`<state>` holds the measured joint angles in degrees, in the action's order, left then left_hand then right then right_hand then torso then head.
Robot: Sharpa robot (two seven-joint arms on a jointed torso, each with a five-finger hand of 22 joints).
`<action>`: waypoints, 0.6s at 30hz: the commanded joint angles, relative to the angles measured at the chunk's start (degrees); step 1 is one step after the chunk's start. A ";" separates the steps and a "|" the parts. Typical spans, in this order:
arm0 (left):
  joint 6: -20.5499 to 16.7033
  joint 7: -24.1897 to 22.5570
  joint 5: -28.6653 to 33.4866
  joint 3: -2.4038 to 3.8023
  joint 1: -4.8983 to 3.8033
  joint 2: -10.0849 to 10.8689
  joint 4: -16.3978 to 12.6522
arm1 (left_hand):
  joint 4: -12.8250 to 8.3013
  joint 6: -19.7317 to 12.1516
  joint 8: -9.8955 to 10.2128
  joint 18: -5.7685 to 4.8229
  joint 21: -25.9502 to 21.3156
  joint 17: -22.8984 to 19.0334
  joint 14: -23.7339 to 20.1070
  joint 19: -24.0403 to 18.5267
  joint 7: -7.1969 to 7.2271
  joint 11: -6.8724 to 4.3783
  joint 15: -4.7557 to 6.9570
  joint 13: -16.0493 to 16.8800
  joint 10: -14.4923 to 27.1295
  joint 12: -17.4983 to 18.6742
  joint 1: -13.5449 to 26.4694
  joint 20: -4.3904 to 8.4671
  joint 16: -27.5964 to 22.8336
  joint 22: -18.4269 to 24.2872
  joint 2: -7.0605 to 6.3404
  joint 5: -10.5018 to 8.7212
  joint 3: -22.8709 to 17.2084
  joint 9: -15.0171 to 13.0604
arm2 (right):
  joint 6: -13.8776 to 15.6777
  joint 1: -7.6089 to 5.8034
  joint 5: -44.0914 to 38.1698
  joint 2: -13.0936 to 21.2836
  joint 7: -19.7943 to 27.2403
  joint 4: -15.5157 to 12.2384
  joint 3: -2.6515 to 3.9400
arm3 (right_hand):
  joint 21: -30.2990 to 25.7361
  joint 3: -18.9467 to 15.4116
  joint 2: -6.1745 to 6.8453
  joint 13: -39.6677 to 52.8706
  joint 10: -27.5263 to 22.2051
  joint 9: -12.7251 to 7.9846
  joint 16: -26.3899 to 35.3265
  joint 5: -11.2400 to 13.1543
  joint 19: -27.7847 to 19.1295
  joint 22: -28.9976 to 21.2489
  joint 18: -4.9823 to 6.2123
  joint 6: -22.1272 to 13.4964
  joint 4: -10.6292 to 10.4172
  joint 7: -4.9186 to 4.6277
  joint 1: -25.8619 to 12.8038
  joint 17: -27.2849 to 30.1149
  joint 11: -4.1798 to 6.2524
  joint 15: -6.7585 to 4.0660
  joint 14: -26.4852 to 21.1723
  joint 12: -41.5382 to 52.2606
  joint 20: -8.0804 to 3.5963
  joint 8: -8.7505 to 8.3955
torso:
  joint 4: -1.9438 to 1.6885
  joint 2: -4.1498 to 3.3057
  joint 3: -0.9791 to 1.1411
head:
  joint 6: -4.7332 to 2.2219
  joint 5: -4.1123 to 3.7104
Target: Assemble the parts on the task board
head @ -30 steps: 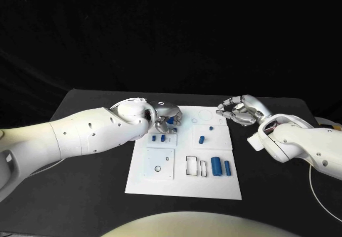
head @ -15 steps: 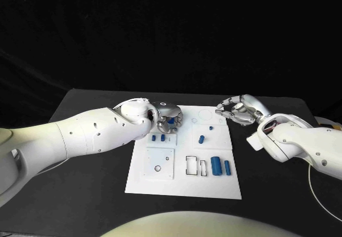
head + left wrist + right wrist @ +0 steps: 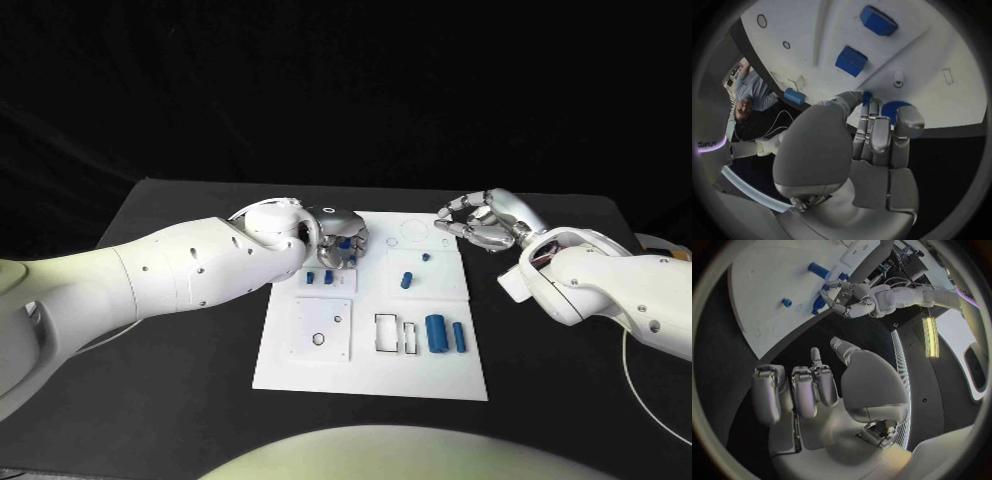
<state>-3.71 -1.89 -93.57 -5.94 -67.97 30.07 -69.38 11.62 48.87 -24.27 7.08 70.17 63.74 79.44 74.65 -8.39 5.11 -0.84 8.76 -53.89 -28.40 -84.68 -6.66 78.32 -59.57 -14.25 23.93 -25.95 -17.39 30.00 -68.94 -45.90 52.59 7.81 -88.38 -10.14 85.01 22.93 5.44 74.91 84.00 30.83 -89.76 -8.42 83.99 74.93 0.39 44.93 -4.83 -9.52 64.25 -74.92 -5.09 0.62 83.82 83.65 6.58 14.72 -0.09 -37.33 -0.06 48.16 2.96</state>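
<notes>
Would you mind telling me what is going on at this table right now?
The robot is assembling small blue parts on the white task board. Its left hand is over the board's far left area and pinches a small blue part between its fingertips. Its right hand hovers beside the board's far right corner, fingers curled in and holding nothing. Several blue parts lie on the board.

The silver right hand [image 3: 820, 390] hangs with curled fingers above the black table [image 3: 729, 355], holding nothing. Beyond it lies the white task board [image 3: 773, 285] bearing small blue cylindrical parts [image 3: 817, 270], where the silver left hand [image 3: 851, 300] reaches.
</notes>
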 commanded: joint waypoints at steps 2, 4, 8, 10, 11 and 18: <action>2.29 0.83 -0.14 -0.15 0.22 0.04 0.13 | -0.20 0.44 0.27 -0.72 0.42 0.15 0.56 0.34 0.02 -0.06 0.08 -0.01 -0.50 0.39 -0.82 -0.03 0.40 -0.22 0.02 -0.39 -0.44 0.09 | -0.18 0.03 -0.31 -0.03 0.36 -0.06 0.00 | -0.06 0.03 0.03 9.52 1.76 0.06 -0.24 -0.27 3.61 11.70 0.95 -0.48 -0.15 0.01 0.67 -15.08 0.58 -0.39 6.18 -0.11 -0.52 0.34 | -0.06 0.00 -0.01 | 0.07 -0.05; 2.38 0.91 -0.14 -0.15 0.22 0.05 0.10 | -0.47 0.53 0.42 -0.79 0.71 0.21 0.67 0.50 -0.09 -0.06 0.09 0.00 -0.92 0.34 -1.11 -0.02 0.52 -0.58 0.24 -0.43 -0.69 0.15 | -0.19 0.03 -0.31 -0.04 0.37 -0.04 0.00 | -0.06 0.03 0.03 9.52 1.76 0.06 -0.24 -0.27 3.61 11.70 0.95 -0.48 -0.15 0.01 0.67 -15.08 0.58 -0.39 6.18 -0.11 -0.52 0.34 | -0.03 0.01 -0.02 | 0.08 -0.04; 2.76 1.13 -0.14 -0.15 0.23 0.08 0.08 | -1.45 0.98 0.66 -0.97 1.55 0.58 1.00 0.96 -0.26 -0.15 0.17 0.16 -1.86 0.03 -2.04 0.02 0.90 -1.66 0.85 -0.53 -1.45 0.24 | -0.21 0.03 -0.32 -0.05 0.38 -0.01 0.00 | -0.06 0.03 0.03 9.52 1.76 0.06 -0.24 -0.27 3.61 11.70 0.95 -0.48 -0.15 0.01 0.67 -15.08 0.58 -0.39 6.18 -0.11 -0.52 0.34 | 0.02 0.02 -0.05 | 0.10 -0.01; 2.81 1.20 -0.14 -0.15 0.23 0.10 0.09 | -2.26 1.39 0.78 -1.09 2.12 0.92 1.25 1.26 -0.27 -0.27 0.28 0.41 -2.65 -0.41 -2.72 0.11 1.17 -2.39 1.28 -0.65 -2.02 0.28 | -0.21 0.03 -0.32 -0.04 0.38 0.00 0.00 | -0.06 0.03 0.03 9.52 1.76 0.06 -0.24 -0.27 3.61 11.70 0.95 -0.48 -0.15 0.01 0.67 -15.08 0.58 -0.39 6.18 -0.11 -0.52 0.34 | 0.01 0.00 -0.04 | 0.12 -0.02; 2.77 1.24 -0.14 -0.16 0.23 0.11 0.10 | -2.72 1.64 0.88 -1.16 2.43 0.99 1.34 1.41 -0.26 -0.33 0.35 0.56 -3.00 -0.63 -3.01 0.15 1.26 -2.79 1.50 -0.70 -2.35 0.32 | -0.21 0.03 -0.32 -0.04 0.38 0.00 0.00 | -0.06 0.03 0.03 9.52 1.76 0.06 -0.24 -0.27 3.61 11.70 0.95 -0.48 -0.15 0.01 0.67 -15.08 0.58 -0.39 6.18 -0.11 -0.52 0.34 | -0.01 0.00 -0.03 | 0.13 0.00; 1.67 0.91 -0.05 -0.16 0.23 0.00 0.18 | -4.37 3.59 0.85 -1.60 4.25 1.91 2.08 2.52 -0.09 -0.59 0.58 1.14 -4.35 -1.33 -3.45 0.33 1.93 -5.24 2.38 -0.85 -3.53 0.23 | -0.21 0.03 -0.32 -0.07 0.40 0.00 0.00 | -0.06 0.03 0.03 9.52 1.76 0.06 -0.24 -0.27 3.61 11.70 0.95 -0.48 -0.15 0.01 0.67 -15.08 0.58 -0.39 6.18 -0.11 -0.52 0.34 | 0.02 0.01 -0.01 | 0.12 0.00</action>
<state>-3.32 -1.44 -93.53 -5.88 -68.02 30.10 -69.38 7.61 52.10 -23.42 6.17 74.20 65.53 81.11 76.79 -8.50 4.53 -0.39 9.57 -57.76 -29.47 -87.65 -6.36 79.99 -64.52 -12.34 23.28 -29.57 -17.11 30.00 -68.94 -45.91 52.57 7.80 -88.33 -10.15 85.01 22.93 5.44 74.90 84.00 30.82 -89.76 -8.42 83.99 74.92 0.39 44.93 -4.83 -9.52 64.25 -74.91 -5.09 0.62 83.82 83.65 6.58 14.72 -0.09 -37.32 -0.08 48.29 2.94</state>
